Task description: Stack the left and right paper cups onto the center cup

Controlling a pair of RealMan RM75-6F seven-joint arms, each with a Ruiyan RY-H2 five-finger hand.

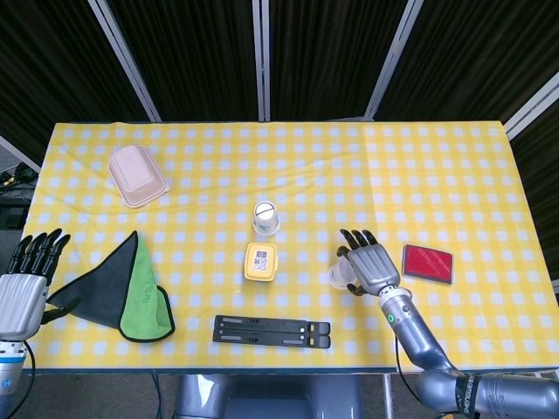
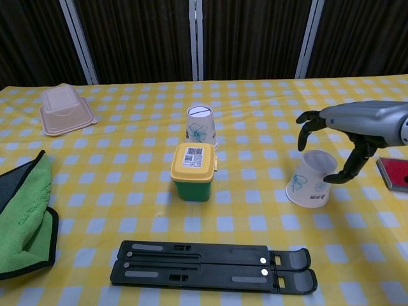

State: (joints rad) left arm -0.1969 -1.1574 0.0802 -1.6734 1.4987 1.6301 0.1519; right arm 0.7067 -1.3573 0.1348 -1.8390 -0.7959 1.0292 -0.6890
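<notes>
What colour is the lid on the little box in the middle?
The lid is yellow, on a green box; clearest in the chest view.

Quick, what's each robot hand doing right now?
Left hand: open, holding nothing.
Right hand: open, fingers curved over the paper cup, not gripping it.

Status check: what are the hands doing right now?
Right hand open over right cup, not gripping. Left hand open, idle. Center cup untouched behind yellow-lidded tub.
</notes>
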